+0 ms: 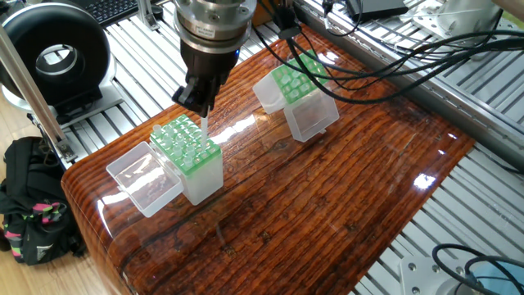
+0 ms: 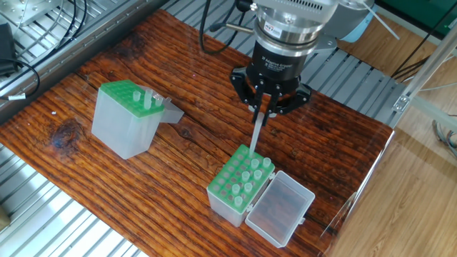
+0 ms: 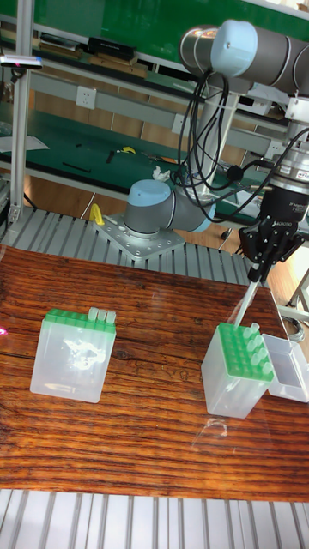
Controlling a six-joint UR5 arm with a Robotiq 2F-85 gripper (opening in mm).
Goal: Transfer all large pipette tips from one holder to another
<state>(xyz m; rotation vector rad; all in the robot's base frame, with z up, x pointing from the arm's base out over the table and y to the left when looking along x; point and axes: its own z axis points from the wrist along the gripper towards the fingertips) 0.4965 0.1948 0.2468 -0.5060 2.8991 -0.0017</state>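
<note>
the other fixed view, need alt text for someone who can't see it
A robot hand holds one large pipette tip upright, its point just above a green-topped tip box with its clear lid open on a wooden table. A second green-topped box to the left holds a few tips at its back edge.

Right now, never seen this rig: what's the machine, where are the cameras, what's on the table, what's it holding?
It is one robot arm with a two-finger gripper over a wooden table. Two cameras look down at the table from opposite sides; the tall picture is a third one, also looking down at the table, which shows the arm's base behind it. On the table stand two clear boxes with green hole grids, lids open: the near holder, under the gripper, with many tips, and the far holder, with a few at one edge. The fingers are shut on one tip, upright, its point just above the near holder's grid.
</note>
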